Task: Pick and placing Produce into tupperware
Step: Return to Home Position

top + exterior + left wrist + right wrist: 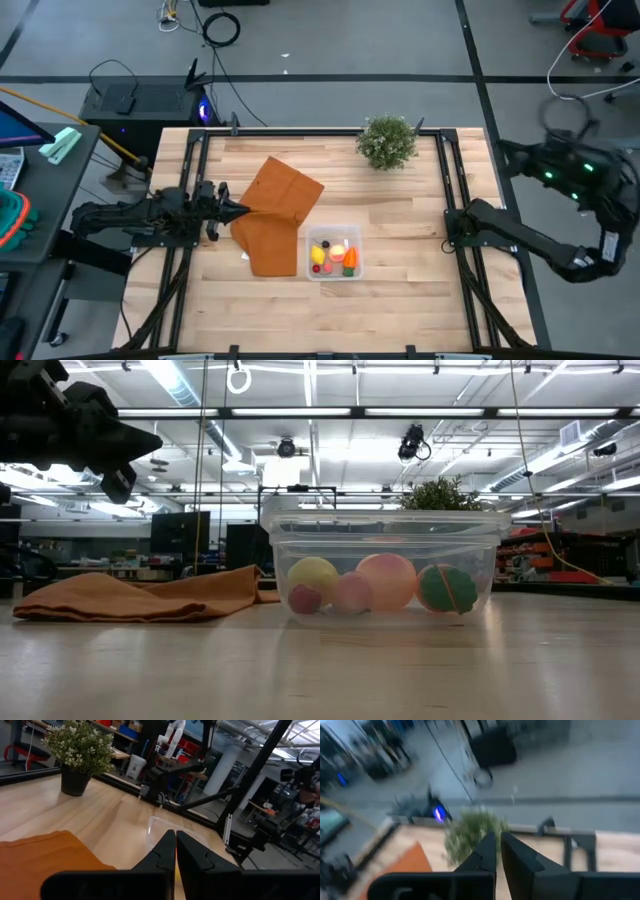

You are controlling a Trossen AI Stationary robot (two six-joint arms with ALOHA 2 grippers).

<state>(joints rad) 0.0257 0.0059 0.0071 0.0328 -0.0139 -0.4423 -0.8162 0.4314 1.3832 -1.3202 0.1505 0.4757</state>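
Note:
The clear tupperware (335, 255) (385, 565) stands on its base on the wooden table, right of the orange-brown cloth. Inside lie the yellow lemon (313, 578), the red-yellow round fruit (387, 580), a small red-pink piece (305, 598), and the orange carrot with its green top (350, 260) (447, 588). I cannot make out the small dark piece. My left gripper (238, 210) (120, 445) (175, 845) is shut and empty. It hangs in the air over the cloth's left edge and points toward the tupperware. My right gripper (450, 225) (498, 847) is shut and empty near the table's right rail.
The orange-brown cloth (275, 215) (140, 598) (45, 855) lies crumpled left of the tupperware. A bushy potted plant (387, 140) (80, 750) (470, 832) stands at the far edge. Dark metal rails (455, 180) run along the table's left and right sides. Bare wood lies near and right of the tupperware.

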